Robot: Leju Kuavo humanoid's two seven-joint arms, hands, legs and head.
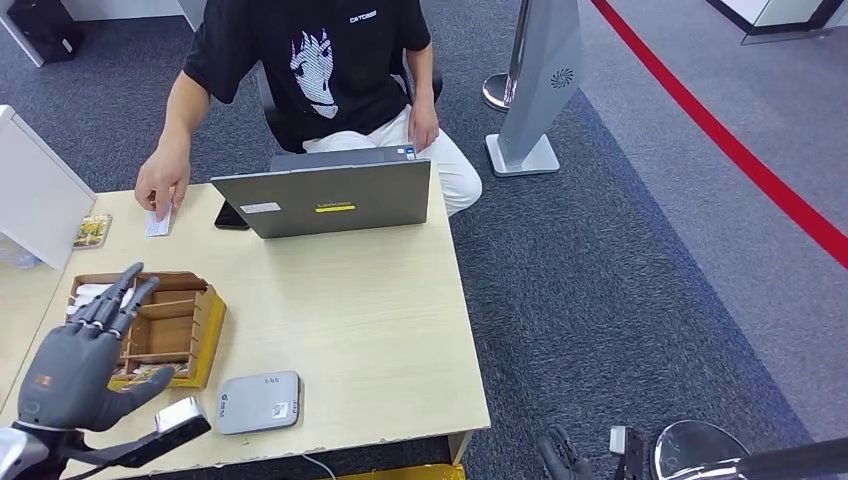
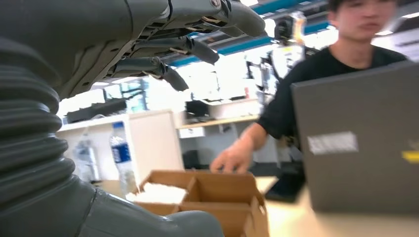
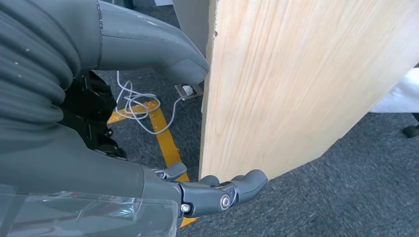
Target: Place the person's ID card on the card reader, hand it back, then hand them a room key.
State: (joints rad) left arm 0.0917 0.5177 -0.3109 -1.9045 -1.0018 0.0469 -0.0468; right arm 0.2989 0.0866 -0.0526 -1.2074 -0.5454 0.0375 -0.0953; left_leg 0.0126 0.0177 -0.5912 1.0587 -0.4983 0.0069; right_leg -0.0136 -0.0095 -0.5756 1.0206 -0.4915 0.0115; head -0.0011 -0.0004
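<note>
A person in a black T-shirt sits behind a grey laptop (image 1: 330, 196) and presses a white ID card (image 1: 158, 222) onto the far left of the wooden table (image 1: 380, 330) with one hand (image 1: 160, 187). The grey card reader (image 1: 259, 402) lies near the front edge. A wooden compartment box (image 1: 170, 330) with white contents (image 1: 92, 294) stands left of it. My left hand (image 1: 85, 355) hovers open over the box's near side, fingers spread, holding nothing. My right hand (image 1: 560, 455) hangs low beside the table's right side; the right wrist view shows its fingers (image 3: 222, 190) loosely apart, empty.
A black phone (image 1: 231, 217) lies by the laptop and a small picture card (image 1: 92, 231) lies at the far left edge. A white partition (image 1: 35, 190) stands left. A grey stand (image 1: 530, 110) is on the carpet, with a red barrier belt (image 1: 740, 150) to the right. A water bottle (image 2: 120, 155) stands beyond the box.
</note>
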